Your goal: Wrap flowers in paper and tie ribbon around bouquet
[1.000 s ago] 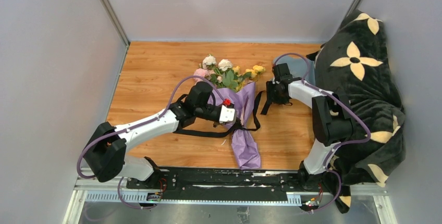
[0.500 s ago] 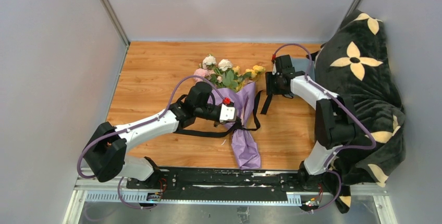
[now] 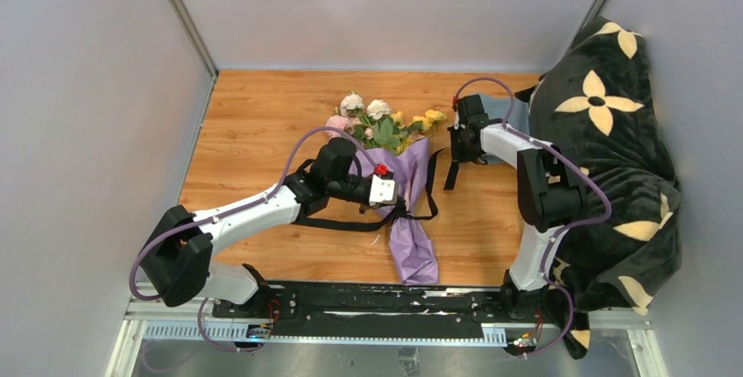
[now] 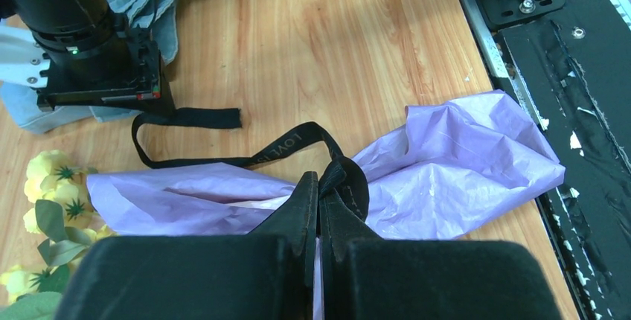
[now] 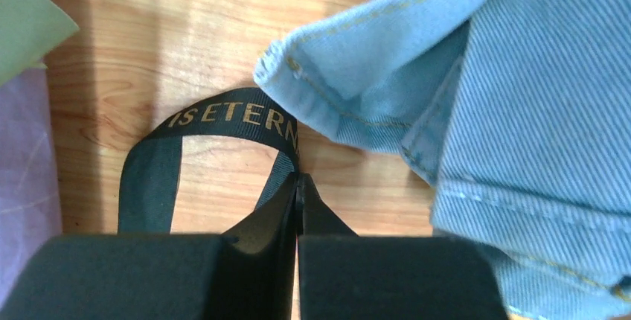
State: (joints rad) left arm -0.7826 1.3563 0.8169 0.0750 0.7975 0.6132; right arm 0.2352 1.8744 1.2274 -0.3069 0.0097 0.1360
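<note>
Your left gripper (image 4: 318, 186) has its fingers pressed together on the black ribbon (image 4: 286, 145) where it crosses the purple paper (image 4: 461, 171). Your right gripper (image 5: 298, 186) pinches a loop of the ribbon beside the blue denim cloth (image 5: 506, 97). The bouquet (image 3: 405, 171) lies on the wooden table (image 3: 254, 123), with the flowers (image 3: 377, 118) at its far end.
</note>
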